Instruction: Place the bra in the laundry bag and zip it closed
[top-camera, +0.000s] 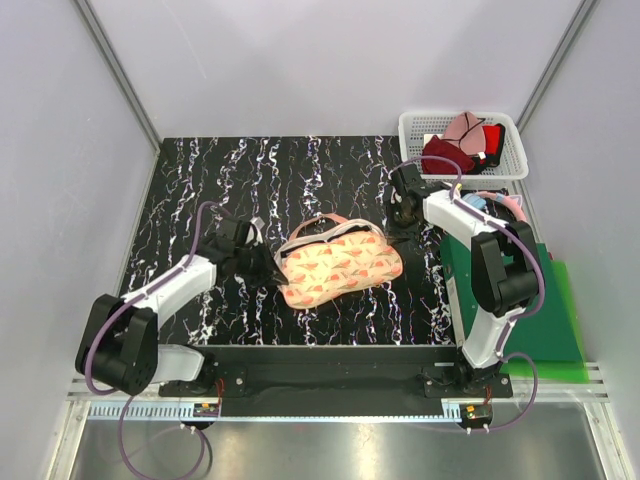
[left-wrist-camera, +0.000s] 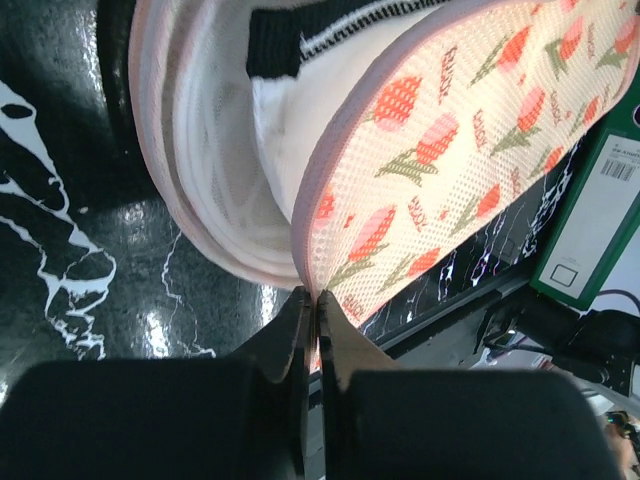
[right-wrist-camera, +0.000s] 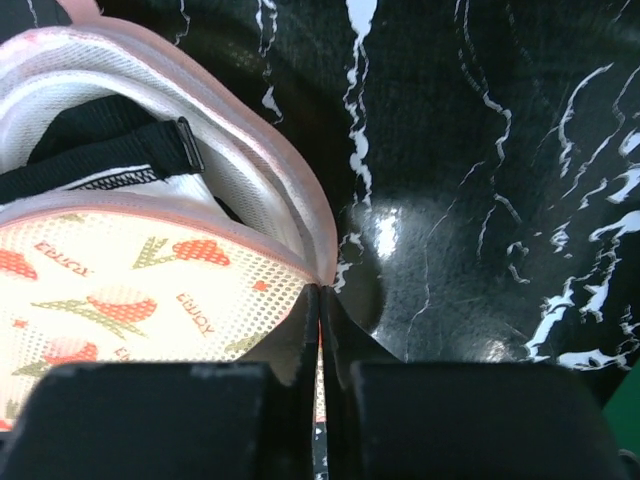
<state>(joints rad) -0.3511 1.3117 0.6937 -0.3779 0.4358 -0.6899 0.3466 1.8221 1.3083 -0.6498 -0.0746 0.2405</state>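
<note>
The laundry bag (top-camera: 340, 268), peach with a red flower print, lies in the middle of the black marbled table (top-camera: 200, 180). Its printed lid is folded over, but the far edge gapes open. The white bra (left-wrist-camera: 285, 130) with black straps (right-wrist-camera: 110, 150) lies inside, seen through the gap in both wrist views. My left gripper (top-camera: 266, 268) is shut on the bag's pink edge at its left end (left-wrist-camera: 316, 298). My right gripper (top-camera: 404, 226) is shut on the bag's edge at its right end (right-wrist-camera: 320, 292).
A white plastic basket (top-camera: 505, 160) at the back right holds a dark red bra (top-camera: 447, 152) and a pale pink garment (top-camera: 463, 127). A green box (top-camera: 548, 320) lies along the right side by the right arm's base.
</note>
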